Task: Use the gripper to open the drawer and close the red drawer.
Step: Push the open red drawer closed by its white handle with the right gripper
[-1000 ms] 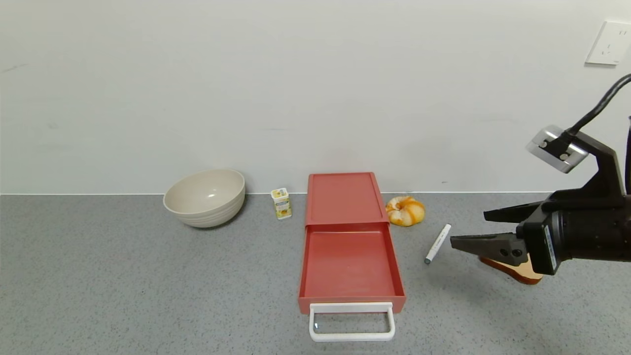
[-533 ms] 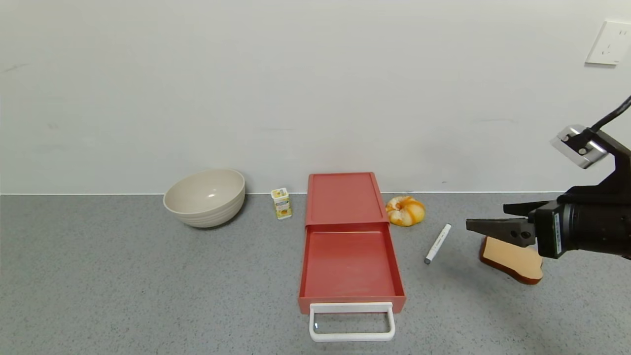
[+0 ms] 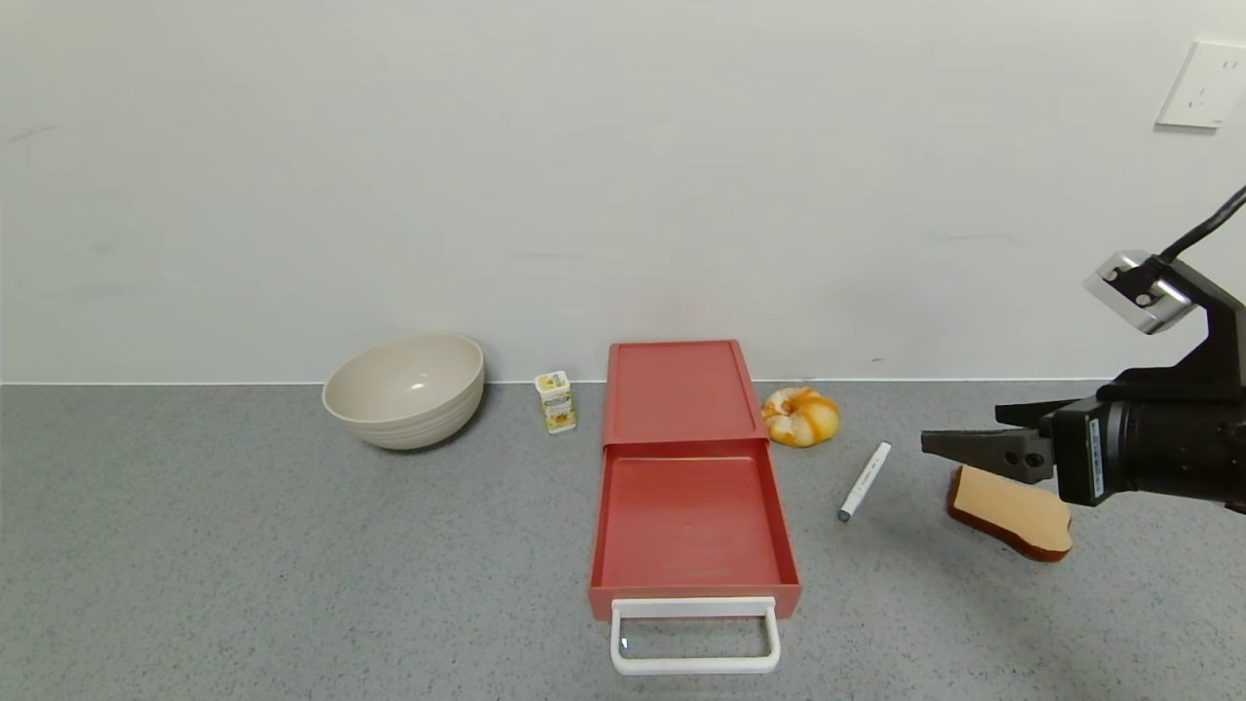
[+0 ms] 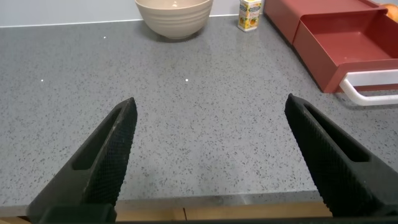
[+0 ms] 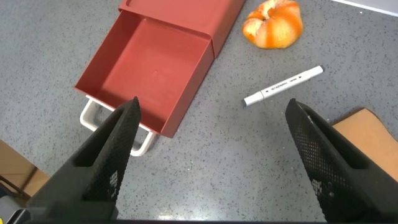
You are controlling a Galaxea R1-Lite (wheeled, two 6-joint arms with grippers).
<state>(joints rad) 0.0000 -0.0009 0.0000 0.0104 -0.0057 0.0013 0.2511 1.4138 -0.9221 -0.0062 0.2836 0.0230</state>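
At the bottom centre of the head view lies the white loop handle (image 3: 695, 637) of the drawer (image 3: 692, 521), which stands pulled out of its red casing (image 3: 679, 389) toward the camera, and the tray is empty. At the right edge of the frame the right gripper (image 3: 973, 436) hangs above the grey counter (image 3: 243, 565), well apart from the drawer, with its two black fingers spread wide and nothing between them. Under it lies a slice of bread (image 3: 1012, 512), and a white marker (image 3: 864, 481) is between it and the drawer. The left gripper (image 4: 208, 155) shows only in its wrist view, well above the counter, wide open and empty. Farther back, near the wall, stand a beige bowl (image 3: 405, 389), a small yellow carton (image 3: 556, 401) and an orange bun (image 3: 799, 416).
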